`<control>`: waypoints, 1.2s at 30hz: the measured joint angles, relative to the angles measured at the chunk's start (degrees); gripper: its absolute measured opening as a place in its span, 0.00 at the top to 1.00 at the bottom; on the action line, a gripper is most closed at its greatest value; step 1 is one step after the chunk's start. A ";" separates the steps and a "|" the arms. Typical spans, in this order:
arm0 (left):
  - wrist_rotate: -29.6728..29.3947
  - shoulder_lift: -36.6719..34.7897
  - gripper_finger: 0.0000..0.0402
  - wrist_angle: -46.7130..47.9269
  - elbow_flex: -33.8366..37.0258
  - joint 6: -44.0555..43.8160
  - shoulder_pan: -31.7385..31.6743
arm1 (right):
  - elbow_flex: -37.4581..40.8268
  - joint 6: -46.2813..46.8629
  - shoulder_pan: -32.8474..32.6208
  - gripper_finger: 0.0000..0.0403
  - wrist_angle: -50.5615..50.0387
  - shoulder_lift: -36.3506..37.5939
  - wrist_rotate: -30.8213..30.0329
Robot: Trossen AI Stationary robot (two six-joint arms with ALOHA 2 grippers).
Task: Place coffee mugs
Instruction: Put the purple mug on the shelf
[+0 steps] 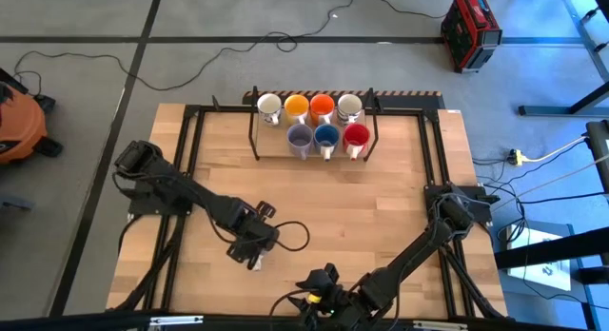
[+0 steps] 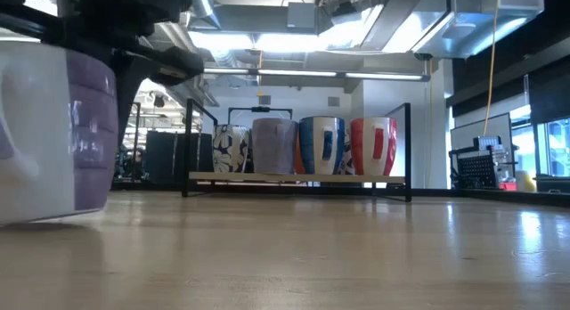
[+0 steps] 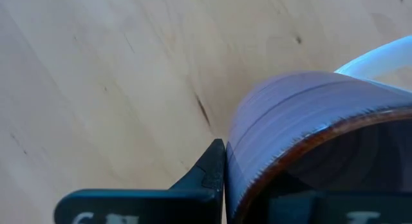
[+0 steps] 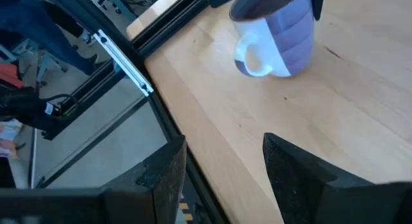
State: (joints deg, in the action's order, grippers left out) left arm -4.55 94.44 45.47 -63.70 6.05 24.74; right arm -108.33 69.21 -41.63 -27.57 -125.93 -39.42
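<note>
1. Wooden table [image 1: 362,207] carries a black rack [image 1: 254,122] at its far edge, centred, holding seven mugs in two rows.
2. Back row, left to right in the high view: cream mug [image 1: 269,106], yellow-orange mug [image 1: 296,107], orange-red mug [image 1: 322,107], white mug [image 1: 349,106].
3. Front row: pale purple mug on the rack [image 1: 300,137], blue mug [image 1: 326,136], red mug [image 1: 356,135]. The rack space beside the pale purple mug stands unfilled.
4. Low view shows the rack from table level: a patterned mug, a pale one, the blue one and the red one side by side on a wooden shelf [image 2: 294,177].
5. Eighth mug, pale purple with a white handle [image 4: 278,37], sits on the near-left part of the table, base on the wood, well apart from the rack. It looms large at the low view's left edge.
6. Left gripper [image 1: 255,245] is down on this mug. Its fingers are pinched onto the rim: one finger [image 3: 209,172] presses the outer wall, the other is inside the cup.
7. Right gripper [image 1: 319,291] hangs near the table's front edge, centre, apart from the mug. Its fingers [image 4: 164,169] are spread with nothing between them; wood and the table's frame show through the gap.
8. Floor beyond the table: a red case [image 1: 471,29], cables, and an orange vacuum [image 1: 17,122] at the left.
</note>
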 joint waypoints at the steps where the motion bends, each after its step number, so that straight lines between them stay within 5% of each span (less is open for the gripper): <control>1: 0.17 0.12 0.97 -0.06 0.00 -0.66 -0.17 | 0.16 0.00 0.02 0.52 0.46 0.00 0.02; 20: -0.45 -3.43 0.73 3.00 -1.31 -9.43 0.05 | 0.20 -0.84 0.02 0.52 0.22 0.00 1.07; 30: -1.17 -14.82 0.73 9.99 -8.85 -16.34 4.84 | 0.20 -3.35 0.09 0.52 0.55 0.00 -1.42; 36: -8.69 -25.62 0.73 11.21 -8.81 -26.24 12.37 | 0.24 -9.33 0.98 0.52 4.15 -1.11 -2.06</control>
State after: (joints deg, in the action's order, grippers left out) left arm -13.24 68.82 56.68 -72.51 -20.19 37.12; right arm -108.09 59.88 -40.65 -23.42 -127.04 -41.48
